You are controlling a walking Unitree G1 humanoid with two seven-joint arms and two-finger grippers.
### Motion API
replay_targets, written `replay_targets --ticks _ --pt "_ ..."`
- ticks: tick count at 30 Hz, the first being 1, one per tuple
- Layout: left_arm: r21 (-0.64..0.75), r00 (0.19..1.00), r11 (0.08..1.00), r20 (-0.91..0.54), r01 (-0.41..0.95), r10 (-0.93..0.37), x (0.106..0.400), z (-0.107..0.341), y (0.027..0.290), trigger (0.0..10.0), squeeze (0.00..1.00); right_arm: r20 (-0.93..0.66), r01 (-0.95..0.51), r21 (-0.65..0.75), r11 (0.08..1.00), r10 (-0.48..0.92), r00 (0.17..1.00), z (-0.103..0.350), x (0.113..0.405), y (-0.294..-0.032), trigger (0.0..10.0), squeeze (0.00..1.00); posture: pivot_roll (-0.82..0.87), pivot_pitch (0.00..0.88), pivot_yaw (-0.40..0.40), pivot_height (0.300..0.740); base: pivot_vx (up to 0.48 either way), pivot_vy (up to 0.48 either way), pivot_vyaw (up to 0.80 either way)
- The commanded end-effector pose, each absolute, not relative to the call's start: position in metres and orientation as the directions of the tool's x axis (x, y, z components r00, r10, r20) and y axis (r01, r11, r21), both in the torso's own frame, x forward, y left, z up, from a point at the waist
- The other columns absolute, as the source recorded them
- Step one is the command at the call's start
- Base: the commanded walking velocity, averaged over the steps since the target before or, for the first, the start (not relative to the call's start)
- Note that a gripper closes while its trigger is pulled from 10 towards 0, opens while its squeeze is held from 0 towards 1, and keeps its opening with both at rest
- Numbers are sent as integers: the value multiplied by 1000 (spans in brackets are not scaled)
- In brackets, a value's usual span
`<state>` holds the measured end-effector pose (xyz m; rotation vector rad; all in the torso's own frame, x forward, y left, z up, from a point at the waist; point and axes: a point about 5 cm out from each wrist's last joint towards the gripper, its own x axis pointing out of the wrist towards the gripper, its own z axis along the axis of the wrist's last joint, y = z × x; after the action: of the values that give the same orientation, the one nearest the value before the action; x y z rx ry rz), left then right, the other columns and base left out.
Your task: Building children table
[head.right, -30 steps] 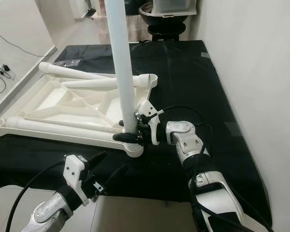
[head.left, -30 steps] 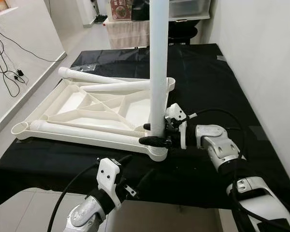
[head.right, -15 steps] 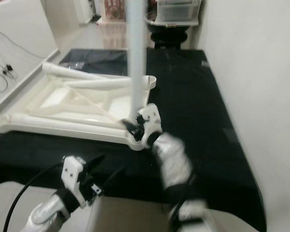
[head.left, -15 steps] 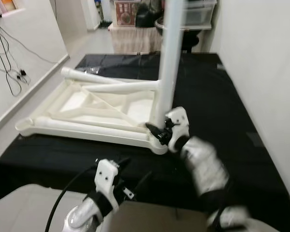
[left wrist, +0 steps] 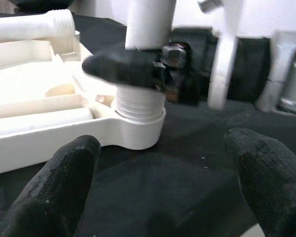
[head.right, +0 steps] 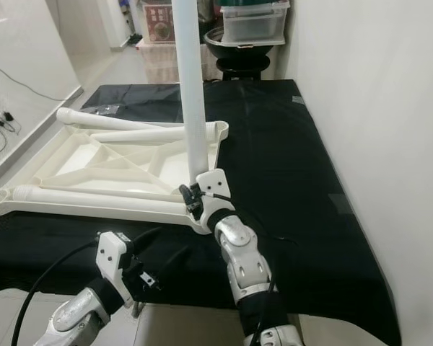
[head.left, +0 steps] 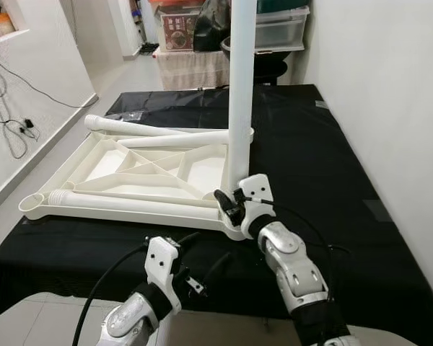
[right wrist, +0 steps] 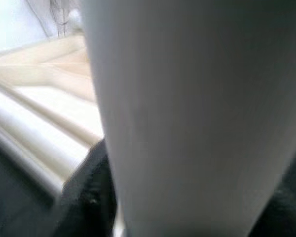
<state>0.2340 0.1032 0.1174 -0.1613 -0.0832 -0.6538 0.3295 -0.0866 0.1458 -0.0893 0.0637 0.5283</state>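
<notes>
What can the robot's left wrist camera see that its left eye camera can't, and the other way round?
The left wrist view shows up close the ribbed thread at the bottom of the upright leg, sitting in the round corner socket, with the left gripper open in front. The left eye view shows the whole upside-down white tabletop, three more legs lying on it, the black cloth, storage boxes behind and cables by the wall. Both show the upright leg and the right gripper clamped around it just above the socket.
</notes>
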Motion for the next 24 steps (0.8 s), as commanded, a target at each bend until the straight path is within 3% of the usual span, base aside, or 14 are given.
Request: replay_targets --ticks 1,3,4,5,6,14,18,19,21,22,24 --pt "-118 798 789 118 602 -591 233 114 105 10000 0 -76 -678 -44 734 674 734 149 322 -68 10000 1000 28 67 50 740 0 0 0" --pt "-119 795 787 118 606 -594 234 114 104 10000 0 -50 -790 -59 611 788 613 157 322 -68 10000 1000 28 63 49 740 0 0 0" --pt "-119 795 787 118 606 -594 234 114 104 10000 0 -50 -790 -59 611 788 613 157 322 -68 10000 1000 28 63 49 740 0 0 0" --pt "-119 794 786 119 607 -596 235 113 104 10000 0 -47 -817 -74 572 816 576 160 324 -71 10000 902 32 59 48 740 0 0 0" --pt "-119 794 785 119 608 -597 235 113 103 10000 0 -58 -852 -95 515 852 521 162 326 -74 10000 0 34 55 47 740 0 0 0" --pt "-117 796 788 122 605 -593 237 113 102 10000 0 -160 -965 -98 242 953 256 173 336 -92 10000 0 45 50 47 740 0 0 0" --pt "-116 796 788 123 605 -593 238 112 101 10000 0 -167 -981 -45 188 967 193 175 340 -93 10000 0 47 50 48 740 0 0 0" --pt "-116 796 788 122 605 -593 238 112 101 10000 0 -189 -985 -44 170 966 175 172 343 -94 4471 0 47 50 48 740 0 0 0" --pt "-115 796 788 123 605 -593 238 112 101 10000 0 -194 -986 -48 162 966 169 171 344 -95 4471 0 47 50 48 740 0 0 0" --pt "-115 796 788 123 605 -593 238 112 100 10000 0 -191 -983 -46 180 964 186 171 347 -96 0 0 54 54 45 740 0 0 0" --pt "-116 796 788 123 605 -593 237 112 100 10000 0 -179 -977 -45 210 960 215 170 350 -96 0 0 54 57 46 740 0 0 0"
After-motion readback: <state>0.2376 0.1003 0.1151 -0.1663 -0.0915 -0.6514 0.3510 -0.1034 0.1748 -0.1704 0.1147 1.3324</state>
